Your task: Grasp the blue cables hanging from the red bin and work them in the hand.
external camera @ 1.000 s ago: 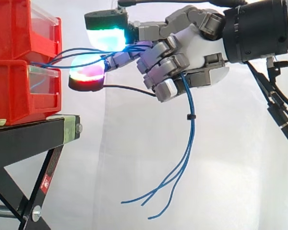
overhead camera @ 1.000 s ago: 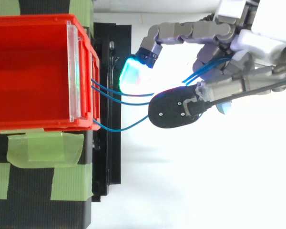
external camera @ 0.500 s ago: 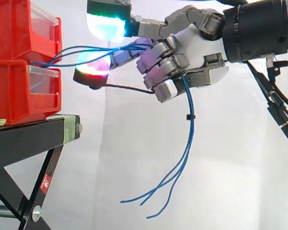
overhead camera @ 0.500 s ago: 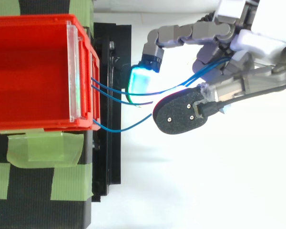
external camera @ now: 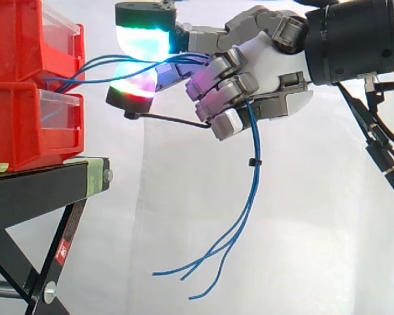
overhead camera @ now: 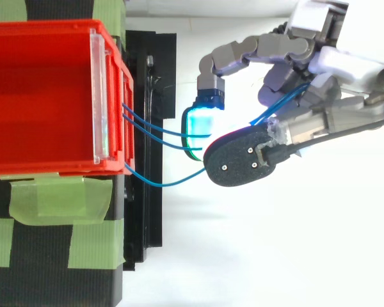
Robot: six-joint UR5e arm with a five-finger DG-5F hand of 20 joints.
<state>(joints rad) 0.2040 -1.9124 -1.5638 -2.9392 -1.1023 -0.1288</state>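
The hand (external camera: 262,65) is seen at upper right of the side view, closed on the blue cables (external camera: 252,190), which are led from the front of the red bin (overhead camera: 45,25) at left, passed between two outstretched fingertips (external camera: 144,41) and gripped under the curled fingers against the palm. The upper pad is lit green and cyan, the lower one green and red, and the strands are caught in the narrow gap between them. Below the hand the cables are left hanging free before the white curtain (external camera: 184,230), bound by a small black tie (external camera: 251,161), their loose ends spread at lower centre. The bin is carried on the black stand (external camera: 39,190). Compared with half a second earlier, the lower pad has been raised toward the upper one, and the loose ends have been swung slightly to the left. In the top view the cyan pad has been drawn closer to the black-backed pad.
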